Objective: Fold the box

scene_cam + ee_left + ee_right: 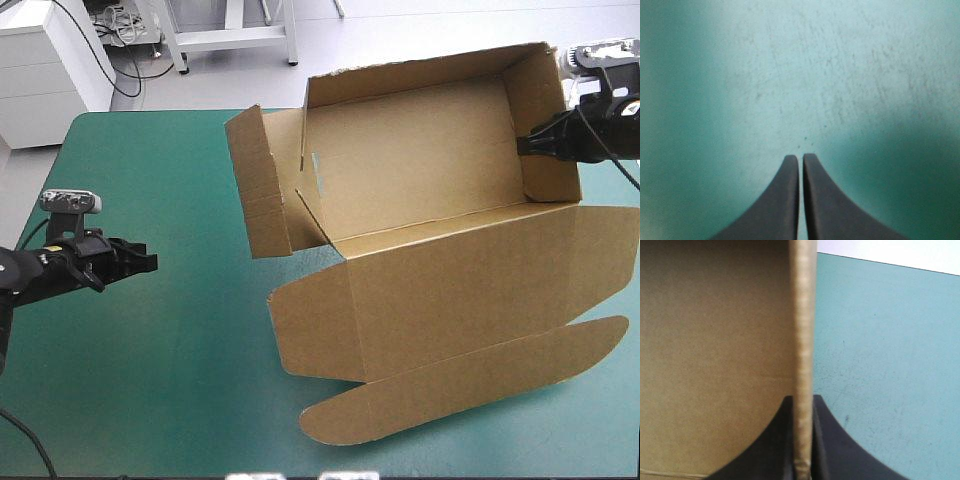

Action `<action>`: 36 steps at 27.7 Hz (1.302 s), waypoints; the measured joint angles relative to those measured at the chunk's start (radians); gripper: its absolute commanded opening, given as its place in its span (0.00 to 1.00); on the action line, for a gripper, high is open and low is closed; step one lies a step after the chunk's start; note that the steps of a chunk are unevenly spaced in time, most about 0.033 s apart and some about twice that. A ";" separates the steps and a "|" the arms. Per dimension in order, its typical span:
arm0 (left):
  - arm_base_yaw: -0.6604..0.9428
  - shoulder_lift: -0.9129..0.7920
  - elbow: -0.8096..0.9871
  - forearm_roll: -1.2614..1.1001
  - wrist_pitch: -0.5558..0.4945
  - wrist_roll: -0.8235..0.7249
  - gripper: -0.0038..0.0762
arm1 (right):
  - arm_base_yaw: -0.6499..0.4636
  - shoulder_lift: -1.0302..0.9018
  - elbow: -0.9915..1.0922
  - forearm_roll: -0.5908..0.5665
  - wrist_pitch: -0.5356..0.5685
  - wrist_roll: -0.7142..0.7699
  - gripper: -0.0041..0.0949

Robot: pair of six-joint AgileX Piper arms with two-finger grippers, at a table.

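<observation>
i see the brown box point(420, 200) held up above the right half of the bench point(180, 400), partly formed into an open tray. its right end wall point(545, 120) stands up, and the left end flap point(255, 185) stands too but is splayed outward. the lid point(460, 290) hangs down toward the near edge, with its rounded tuck flap point(470, 385) nearest me. my right tool point(524, 146) comes in from the right and is all but closed on the right end wall, with the board's edge pinched between the black fingers point(765, 450). my left tool point(148, 263) hangs over the bare teal-green cover point(790, 75) near the left edge, well apart from the box. its fingers are pressed together with nothing between them.
</observation>
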State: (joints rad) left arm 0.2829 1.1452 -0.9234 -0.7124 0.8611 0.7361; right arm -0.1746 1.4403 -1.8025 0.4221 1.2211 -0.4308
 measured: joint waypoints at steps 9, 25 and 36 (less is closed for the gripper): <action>0.037 0.137 0.190 -0.518 -0.037 0.414 0.27 | 0.000 -0.001 0.029 0.065 0.000 -0.007 0.02; -0.040 0.276 0.190 -0.833 0.178 0.623 0.66 | 0.015 -0.002 0.093 0.103 -0.001 -0.052 0.02; -0.074 0.276 0.114 -0.950 0.303 0.602 0.66 | 0.051 -0.002 0.094 0.103 -0.001 -0.063 0.02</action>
State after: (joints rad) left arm 0.2089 1.4212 -0.8093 -1.6623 1.1643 1.3385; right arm -0.1238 1.4383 -1.7086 0.5249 1.2199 -0.4942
